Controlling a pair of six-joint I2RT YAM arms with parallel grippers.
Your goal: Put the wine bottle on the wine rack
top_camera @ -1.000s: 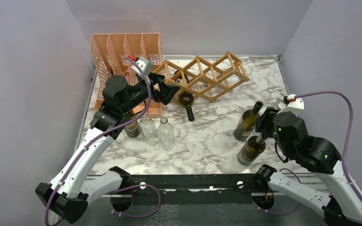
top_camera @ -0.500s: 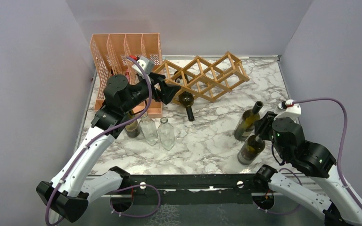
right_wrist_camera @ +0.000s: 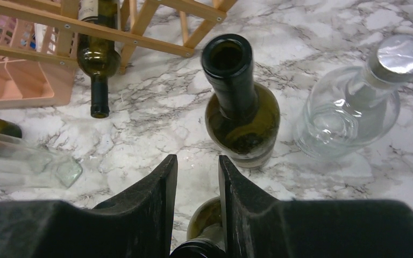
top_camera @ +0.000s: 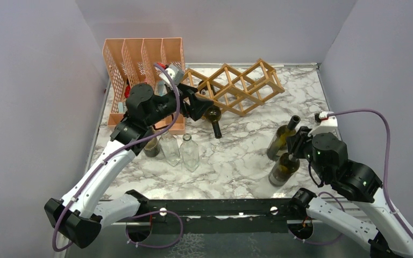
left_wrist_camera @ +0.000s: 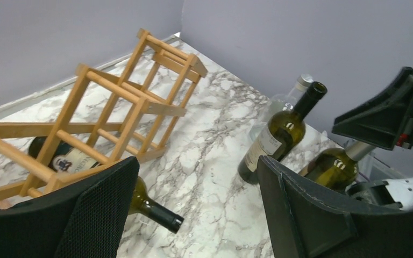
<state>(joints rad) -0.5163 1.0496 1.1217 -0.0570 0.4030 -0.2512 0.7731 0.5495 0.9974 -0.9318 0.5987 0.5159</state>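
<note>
One wine bottle [top_camera: 281, 171]: neck clamped in right pincer [right_wrist_camera: 196, 162] | left pincer [left_wrist_camera: 196, 164] apart

Right fingers [top_camera: 293, 146] closed on wine bottle [top_camera: 280, 171] neck, wine rack [top_camera: 236, 86] well beyond

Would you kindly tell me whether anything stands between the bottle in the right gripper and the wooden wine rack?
Yes: another upright green bottle stands just beyond the gripped wine bottle, towards the right end of the wine rack, with a clear bottle to its right. The right gripper would probably need to lift over or steer left of them.
</note>
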